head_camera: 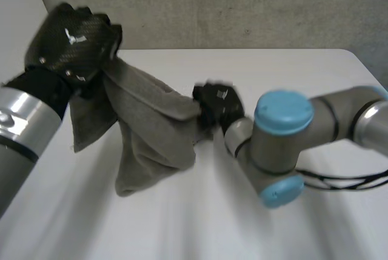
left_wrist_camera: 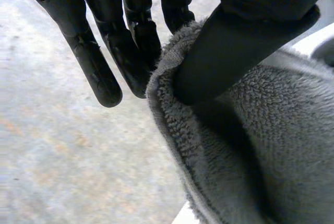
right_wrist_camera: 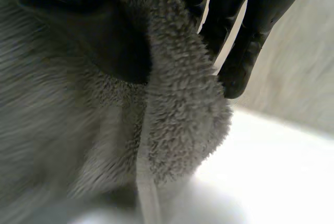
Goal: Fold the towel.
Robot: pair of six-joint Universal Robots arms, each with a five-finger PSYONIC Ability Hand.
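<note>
While the grey towel hangs bunched over the white counter, left hand is raised at far left, clamped on one edge. Right hand pinches another edge mid-counter. No clean fold yet; looks early, with folding and laying flat still to do.

The towel hangs between the left hand, raised at the left, and the right hand, lower near the middle. Its slack droops over the tabletop below them.
</note>
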